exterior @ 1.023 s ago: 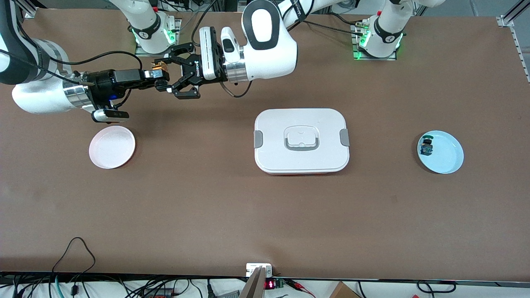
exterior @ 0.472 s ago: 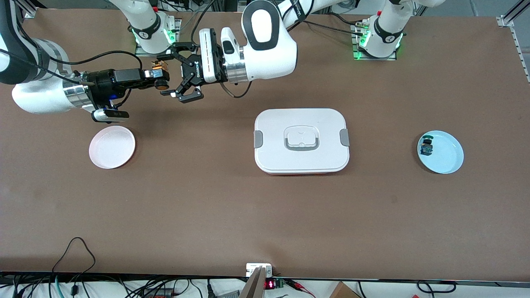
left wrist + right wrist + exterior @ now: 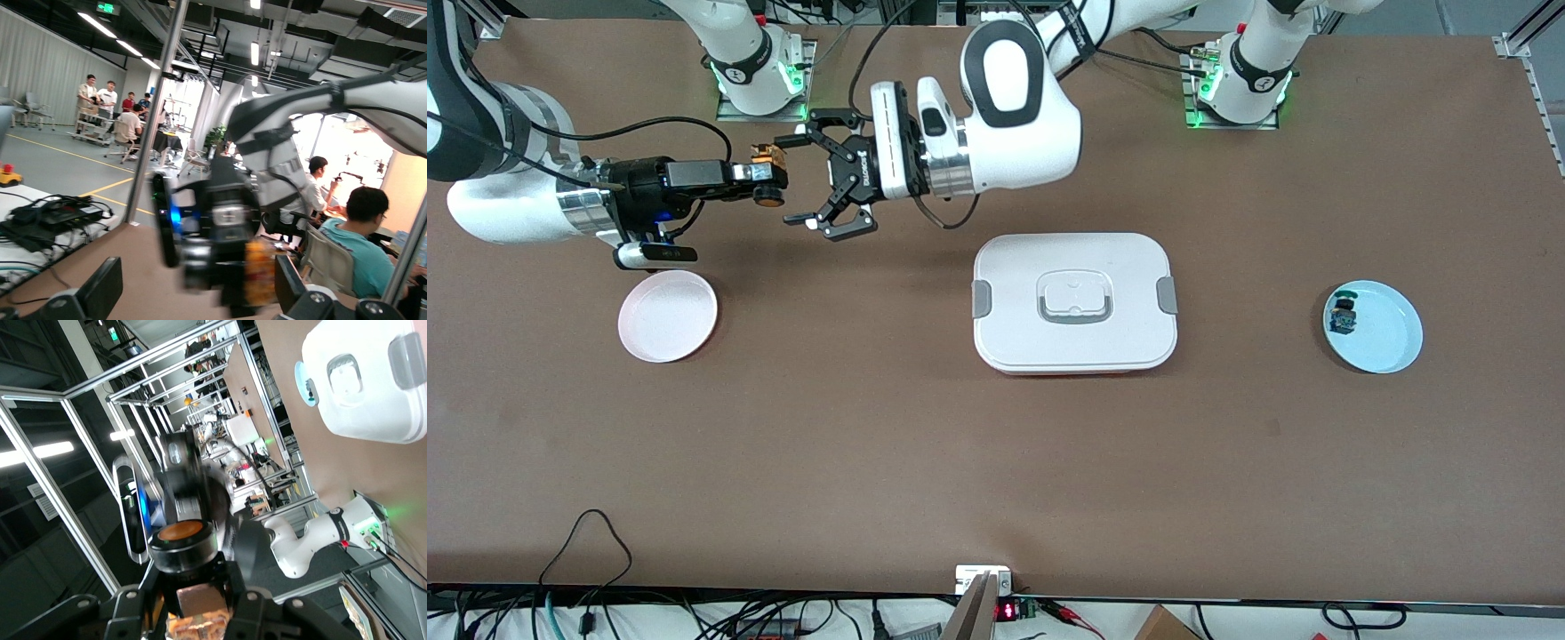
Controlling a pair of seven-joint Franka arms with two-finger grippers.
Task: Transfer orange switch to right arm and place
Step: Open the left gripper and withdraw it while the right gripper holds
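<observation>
The orange switch [image 3: 767, 178] hangs in the air in my right gripper [image 3: 772, 178], which is shut on it over the table near the right arm's base. The right wrist view shows its orange cap [image 3: 181, 532] above the right fingers [image 3: 137, 610]. My left gripper [image 3: 790, 181] is open and empty, facing the right gripper, with its fingertips level with the switch's end and apart from it. In the left wrist view the switch [image 3: 260, 270] is a blur between the spread left fingers [image 3: 100, 290].
A pink plate [image 3: 667, 316] lies below the right gripper, nearer the front camera. A white lidded container [image 3: 1074, 302] sits mid-table. A light blue plate [image 3: 1387, 347] holding a small blue-and-green switch [image 3: 1343, 316] lies toward the left arm's end.
My left gripper, open, has drawn back from around the switch toward the left arm's end. My right gripper stays shut on the switch and has shifted slightly away.
</observation>
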